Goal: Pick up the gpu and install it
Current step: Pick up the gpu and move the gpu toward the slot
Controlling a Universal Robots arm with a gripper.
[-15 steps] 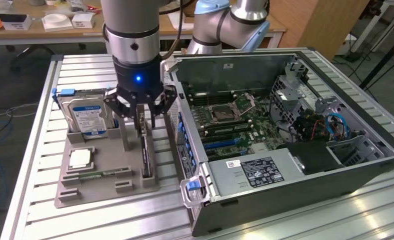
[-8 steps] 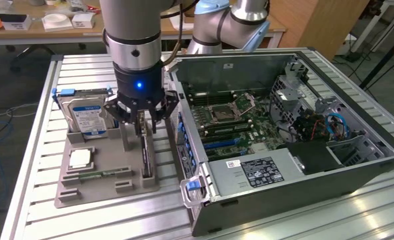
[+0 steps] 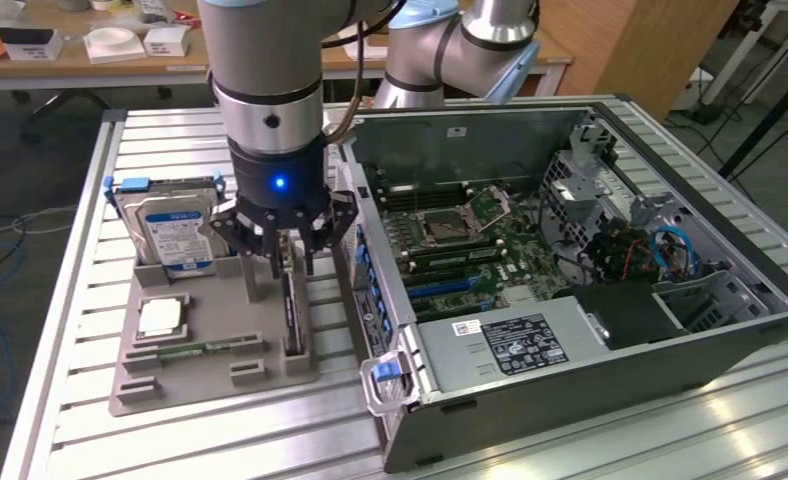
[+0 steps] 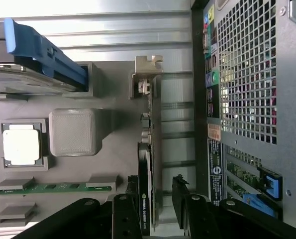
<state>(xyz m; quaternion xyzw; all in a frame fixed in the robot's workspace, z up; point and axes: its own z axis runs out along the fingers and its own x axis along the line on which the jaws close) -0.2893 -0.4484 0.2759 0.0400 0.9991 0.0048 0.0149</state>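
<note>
Over the tray (image 3: 214, 385), your gripper (image 3: 287, 245) straddles the gpu (image 3: 294, 315).
Jaws sit apart, one on each side of the card; probably not touching it, hard to tell.

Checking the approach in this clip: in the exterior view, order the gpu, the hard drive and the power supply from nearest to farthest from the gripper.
1. gpu: on edge in the gray holder, directly under the gripper.
2. hard drive: upright at the holder's end, toward the exterior view's left.
3. power supply: inside the open case, toward the exterior view's right.
</note>
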